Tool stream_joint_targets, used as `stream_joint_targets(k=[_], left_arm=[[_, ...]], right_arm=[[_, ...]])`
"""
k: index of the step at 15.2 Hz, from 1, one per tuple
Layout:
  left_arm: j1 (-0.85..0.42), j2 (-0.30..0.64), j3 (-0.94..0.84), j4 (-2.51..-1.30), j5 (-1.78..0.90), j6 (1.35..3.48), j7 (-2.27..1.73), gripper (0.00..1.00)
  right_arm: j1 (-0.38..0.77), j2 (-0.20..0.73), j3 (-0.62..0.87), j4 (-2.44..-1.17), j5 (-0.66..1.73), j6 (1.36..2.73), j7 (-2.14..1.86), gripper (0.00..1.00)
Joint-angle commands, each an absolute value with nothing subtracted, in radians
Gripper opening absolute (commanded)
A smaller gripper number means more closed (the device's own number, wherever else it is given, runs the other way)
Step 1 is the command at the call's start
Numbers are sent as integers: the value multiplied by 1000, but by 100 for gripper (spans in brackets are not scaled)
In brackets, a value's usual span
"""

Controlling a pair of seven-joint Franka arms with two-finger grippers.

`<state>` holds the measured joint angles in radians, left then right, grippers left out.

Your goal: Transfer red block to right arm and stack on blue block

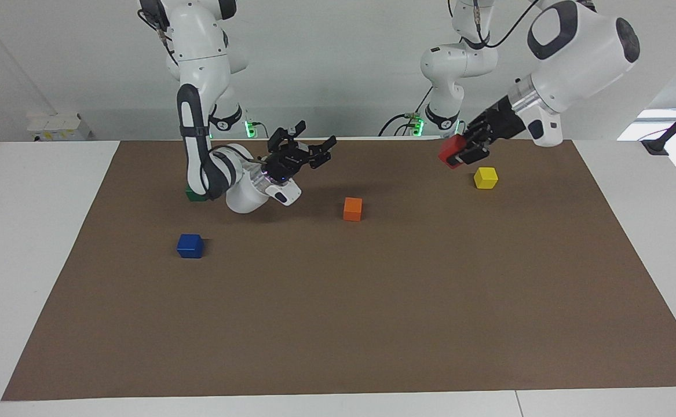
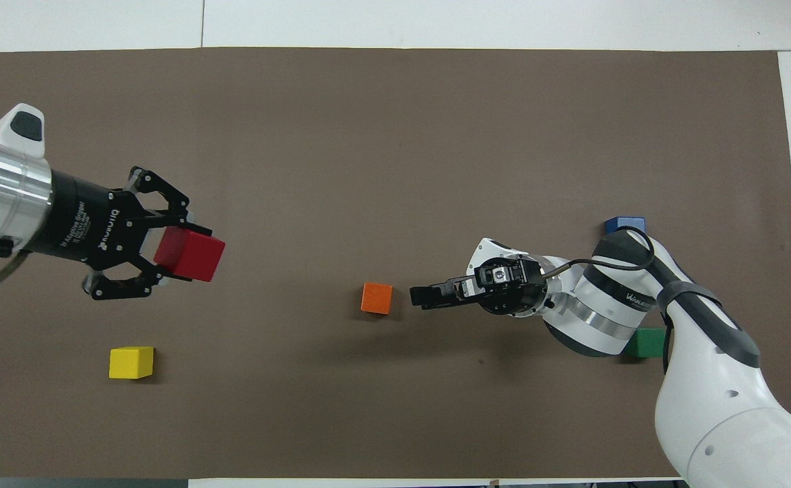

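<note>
My left gripper (image 1: pixel 459 155) is shut on the red block (image 1: pixel 449 150) and holds it in the air over the mat at the left arm's end, close to the yellow block; it also shows in the overhead view (image 2: pixel 179 249) with the red block (image 2: pixel 195 256). My right gripper (image 1: pixel 316 134) is open and empty, raised and lying sideways, pointing toward the left arm; in the overhead view (image 2: pixel 417 297) its tip is beside the orange block. The blue block (image 1: pixel 190 245) sits on the mat at the right arm's end, partly hidden by the right arm's cable in the overhead view (image 2: pixel 624 224).
An orange block (image 1: pixel 353 209) sits mid-mat. A yellow block (image 1: pixel 485 178) lies under the left gripper's side. A dark green block (image 2: pixel 644 343) is partly hidden by the right arm's wrist. The brown mat (image 1: pixel 338 324) covers the table.
</note>
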<state>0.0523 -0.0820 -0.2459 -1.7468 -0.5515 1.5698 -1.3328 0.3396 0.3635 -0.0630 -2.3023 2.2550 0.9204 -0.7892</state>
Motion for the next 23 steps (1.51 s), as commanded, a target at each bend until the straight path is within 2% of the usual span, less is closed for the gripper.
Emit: stream_joint_targets(k=[1,6,9,12,15,23], left_arm=[[11,-101,-296,-1766,-632,1623,-1689,0],[-138,-120,-325,-1815,-643,1759,-2087,0],[-192,-121,-327,-1836,-643,1857,-2140,0],[-256,-165,-327,-1936,-643,1997,-2141,0],[-264,-195,-327,-2008,-643,2072,-2138,0],[-247,-209,-319,-2031,-643,2054,-2120,0]], right_arm=[[383,431,-57,-2264,2316,885,-830,100],[429,477,-57,-2198,2336,968,-877,100],[457,495,-57,-2192,2338,973,-913,100],[480,495,-52,-2194,2364,976,-888,100],[476,495,-38,-2198,2367,966,-793,100],[449,499,-40,-2200,2330,940,-790,100]])
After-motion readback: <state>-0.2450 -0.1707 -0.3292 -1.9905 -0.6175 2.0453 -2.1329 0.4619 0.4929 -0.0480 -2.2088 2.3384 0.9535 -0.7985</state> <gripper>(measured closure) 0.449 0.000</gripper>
